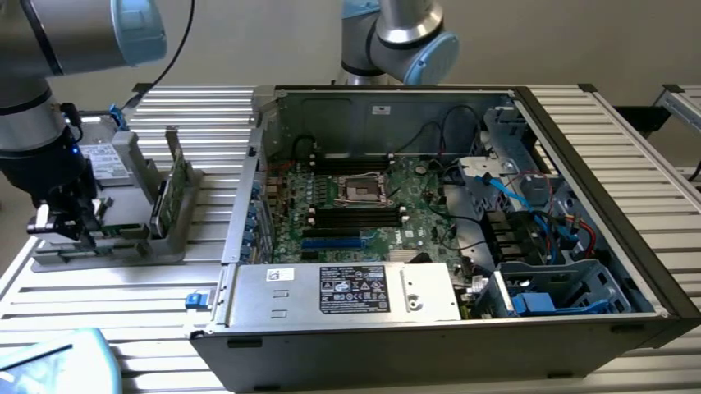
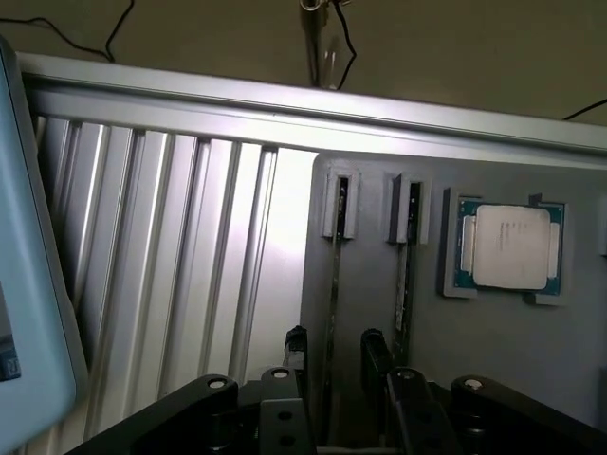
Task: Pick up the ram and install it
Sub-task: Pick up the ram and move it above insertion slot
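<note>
Claw (image 1: 62, 220) at the exterior view's left, released, fingers (image 2: 296, 347) spread either side of the ram (image 2: 332, 284) standing on edge in a grey holder (image 1: 110, 253), second stick (image 2: 406, 275) beside it, processor chip (image 2: 510, 246), open computer case (image 1: 613, 205) further right.

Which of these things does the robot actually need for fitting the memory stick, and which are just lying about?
Needed: the ram in the grey holder, lined up with the open fingers; the motherboard's black memory slots.
Just lying about: the silver processor chip; the power supply box; the blue cables.
</note>
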Action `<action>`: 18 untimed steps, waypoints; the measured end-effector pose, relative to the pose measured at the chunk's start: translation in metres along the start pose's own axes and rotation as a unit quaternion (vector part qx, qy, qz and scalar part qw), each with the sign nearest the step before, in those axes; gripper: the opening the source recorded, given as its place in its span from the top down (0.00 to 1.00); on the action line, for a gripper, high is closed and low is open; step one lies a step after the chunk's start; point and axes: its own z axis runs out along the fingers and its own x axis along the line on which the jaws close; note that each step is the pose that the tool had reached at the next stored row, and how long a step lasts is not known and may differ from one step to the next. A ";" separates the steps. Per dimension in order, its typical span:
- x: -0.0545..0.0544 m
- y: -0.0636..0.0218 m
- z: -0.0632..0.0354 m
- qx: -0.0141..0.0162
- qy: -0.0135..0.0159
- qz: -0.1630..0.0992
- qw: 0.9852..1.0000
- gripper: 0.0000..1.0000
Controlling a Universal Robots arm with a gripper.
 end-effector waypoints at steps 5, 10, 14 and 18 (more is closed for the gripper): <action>0.000 -0.0008 0.0091 0.000 0.000 -0.003 1.000 0.64; -0.001 -0.0011 0.0182 0.001 0.001 -0.005 1.000 0.64; -0.001 -0.0004 0.0255 0.001 0.001 -0.006 1.000 0.64; -0.002 0.0001 0.0326 0.002 0.001 -0.007 1.000 0.64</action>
